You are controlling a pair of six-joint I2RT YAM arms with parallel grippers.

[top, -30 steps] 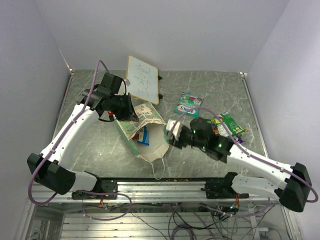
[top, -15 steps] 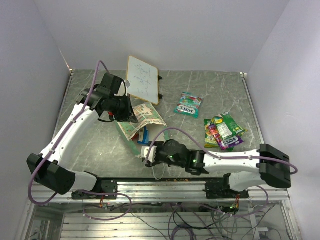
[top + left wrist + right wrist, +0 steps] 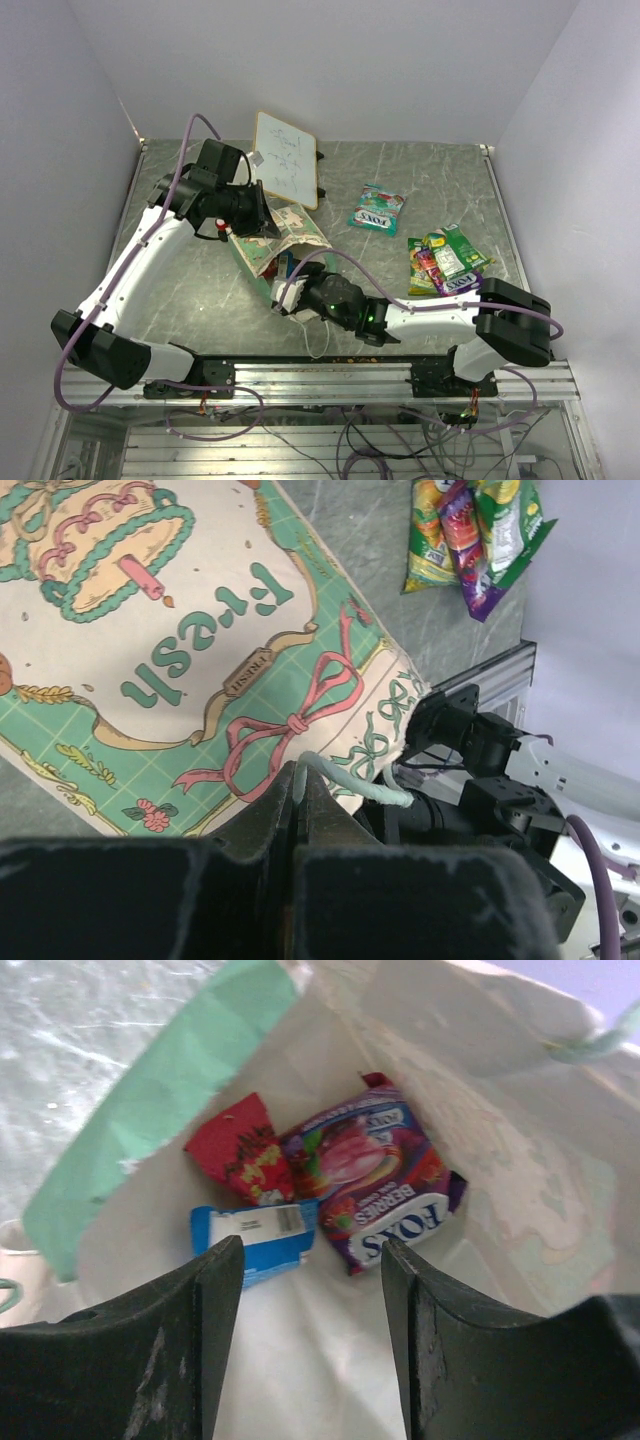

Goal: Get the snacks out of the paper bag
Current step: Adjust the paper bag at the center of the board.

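Note:
The paper bag [image 3: 296, 238] lies on its side, its mouth facing the near edge. My left gripper [image 3: 262, 222] is shut on the bag's string handle [image 3: 352, 781] and holds the upper side of the bag [image 3: 190, 630] up. My right gripper [image 3: 296, 296] is open at the bag's mouth, pointing inside. In the right wrist view the open gripper [image 3: 312, 1260] faces three snacks on the bag's floor: a purple packet [image 3: 375, 1192], a red one [image 3: 238, 1150] and a blue one [image 3: 255, 1235]. Other snacks lie outside: a teal packet [image 3: 376, 209] and a pile [image 3: 447, 262], also in the left wrist view [image 3: 478, 535].
A white wood-framed board [image 3: 285, 158] leans at the back, just behind the bag. A metal rail [image 3: 320, 370] runs along the near table edge. Walls close in on the left, back and right sides.
My right arm has swung left from beside the snack pile to the bag's mouth and reached in. The left gripper has kept its hold on the handle, raised slightly.

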